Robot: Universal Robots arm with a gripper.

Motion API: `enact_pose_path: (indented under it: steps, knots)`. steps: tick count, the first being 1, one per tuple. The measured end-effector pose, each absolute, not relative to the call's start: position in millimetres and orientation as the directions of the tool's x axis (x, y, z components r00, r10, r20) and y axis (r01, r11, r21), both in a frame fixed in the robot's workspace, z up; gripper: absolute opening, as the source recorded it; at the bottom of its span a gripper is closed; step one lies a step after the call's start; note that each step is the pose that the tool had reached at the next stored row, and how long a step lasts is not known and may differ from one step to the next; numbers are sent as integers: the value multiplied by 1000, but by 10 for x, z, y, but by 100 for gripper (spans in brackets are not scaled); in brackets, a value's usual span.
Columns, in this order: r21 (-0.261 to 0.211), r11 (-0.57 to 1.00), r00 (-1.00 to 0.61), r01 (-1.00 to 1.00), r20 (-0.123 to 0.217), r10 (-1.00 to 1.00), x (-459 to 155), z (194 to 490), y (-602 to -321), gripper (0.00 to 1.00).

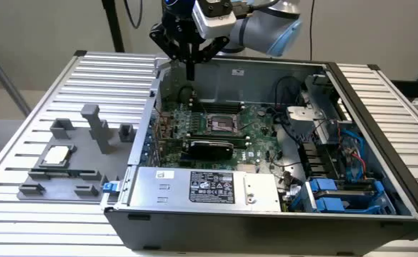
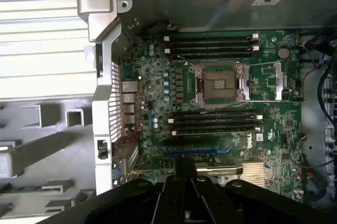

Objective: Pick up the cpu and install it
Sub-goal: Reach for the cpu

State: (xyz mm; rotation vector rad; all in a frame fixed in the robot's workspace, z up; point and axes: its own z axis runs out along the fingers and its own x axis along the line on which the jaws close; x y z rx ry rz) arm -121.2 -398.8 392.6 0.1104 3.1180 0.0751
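Note:
The cpu, a small flat square with a silver top and pale rim, lies in a grey fixture on the slatted table, at the exterior view's left of the open computer case. My gripper hangs high above the case's back left corner, far from the cpu, its fingers shut together with nothing between them. In the wrist view the gripper points down over the motherboard. The silver socket frame with its dark centre sits open in the middle of the green board.
A silver power-supply box fills the case's front. Blue drive bays and cables crowd the exterior view's right side. Dark memory slots flank the socket. Upright grey posts stand on the fixture.

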Motion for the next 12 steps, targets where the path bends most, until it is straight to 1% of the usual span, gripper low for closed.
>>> enact_pose_path:
  steps: [12]
  knots:
    - [48,996,-997,70,-19,71,-1234,3928,-3989,11]
